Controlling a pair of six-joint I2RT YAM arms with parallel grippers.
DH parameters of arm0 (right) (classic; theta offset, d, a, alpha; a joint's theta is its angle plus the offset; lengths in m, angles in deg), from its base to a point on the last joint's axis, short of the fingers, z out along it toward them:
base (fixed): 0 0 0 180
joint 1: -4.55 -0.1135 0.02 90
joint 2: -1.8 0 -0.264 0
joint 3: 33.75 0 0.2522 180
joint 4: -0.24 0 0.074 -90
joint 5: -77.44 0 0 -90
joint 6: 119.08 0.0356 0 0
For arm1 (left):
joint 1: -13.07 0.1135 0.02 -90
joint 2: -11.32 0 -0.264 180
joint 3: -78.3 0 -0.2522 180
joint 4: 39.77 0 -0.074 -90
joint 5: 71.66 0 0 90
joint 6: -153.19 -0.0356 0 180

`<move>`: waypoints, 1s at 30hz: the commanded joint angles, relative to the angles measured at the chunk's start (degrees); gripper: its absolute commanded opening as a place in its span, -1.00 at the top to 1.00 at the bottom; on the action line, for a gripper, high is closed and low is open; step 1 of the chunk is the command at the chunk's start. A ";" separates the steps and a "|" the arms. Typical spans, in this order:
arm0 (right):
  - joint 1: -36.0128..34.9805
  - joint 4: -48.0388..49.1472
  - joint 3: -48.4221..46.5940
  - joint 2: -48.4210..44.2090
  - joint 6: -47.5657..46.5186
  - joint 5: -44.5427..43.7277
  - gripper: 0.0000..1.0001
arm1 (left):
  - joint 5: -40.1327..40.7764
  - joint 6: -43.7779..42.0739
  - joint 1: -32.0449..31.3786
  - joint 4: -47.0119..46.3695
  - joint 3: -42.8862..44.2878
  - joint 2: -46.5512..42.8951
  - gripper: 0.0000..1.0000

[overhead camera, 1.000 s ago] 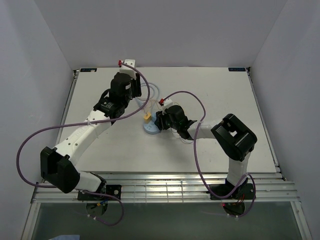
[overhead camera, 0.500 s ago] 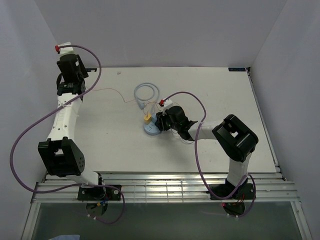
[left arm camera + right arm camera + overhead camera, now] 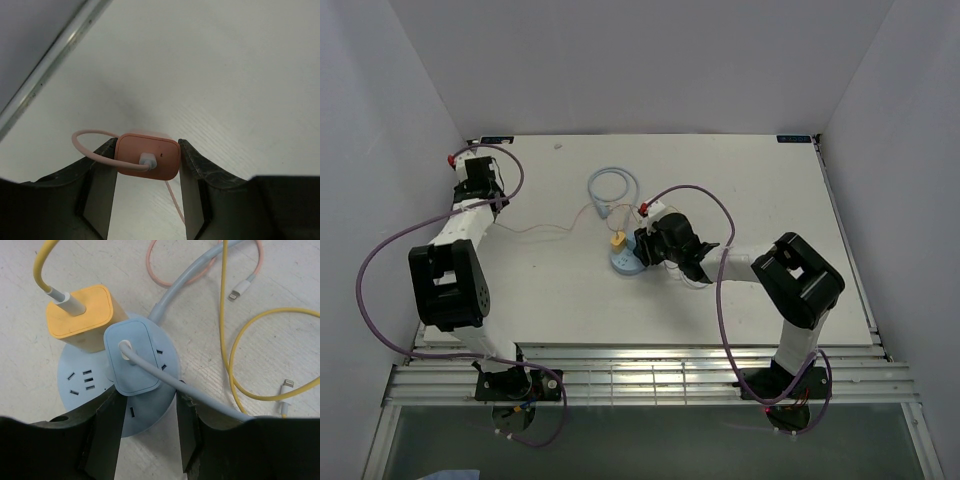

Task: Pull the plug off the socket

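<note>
Left gripper (image 3: 147, 146) clamps pink plug (image 3: 162, 150), judged light and rigid, across its flat sides. Right gripper (image 3: 148, 399) straddles socket (image 3: 80, 382); grip undetermined.

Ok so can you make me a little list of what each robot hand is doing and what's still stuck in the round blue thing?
left gripper: shut on the pink plug, near the far left corner of the table
pink plug: out of the socket, held off to the left
right gripper: at the socket, a finger on each side; grip unclear
socket: round, light blue, flat on the table
plugged in: yellow plug, light-blue plug
</note>
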 commanded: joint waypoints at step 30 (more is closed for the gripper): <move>-0.84 -27.43 4.94 -17.89 -7.11 0.73 0.07 | -26.47 9.12 -1.61 4.01 -3.24 -18.45 -0.96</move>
